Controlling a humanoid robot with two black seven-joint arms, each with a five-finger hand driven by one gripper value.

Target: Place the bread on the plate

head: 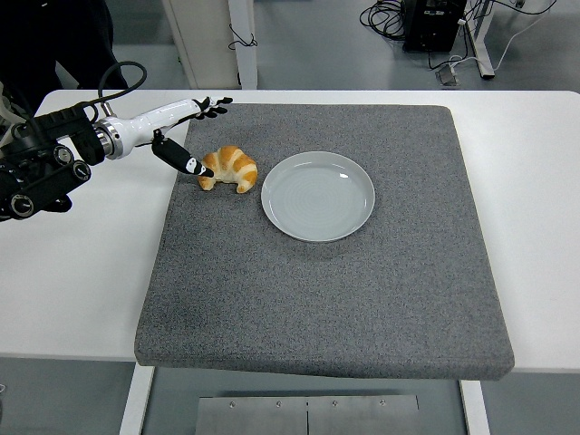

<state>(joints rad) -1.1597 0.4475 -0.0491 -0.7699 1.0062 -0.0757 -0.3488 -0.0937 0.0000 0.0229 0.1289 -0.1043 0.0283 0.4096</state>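
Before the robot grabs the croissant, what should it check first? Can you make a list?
1. Croissant within reach: ok. It lies on the grey mat, right beside the left hand.
2. Hand ready to grasp: ok. The fingers are spread and hold nothing; the thumb tip is at the croissant's left end.
3. Grip on the croissant: not ok. The fingers are not closed around it yet.
4. Plate free: ok. Nothing lies on it.
5. Path to the plate: ok. The plate sits just right of the croissant with nothing between them.
6. Right arm out of the way: ok. It is not in the picture.
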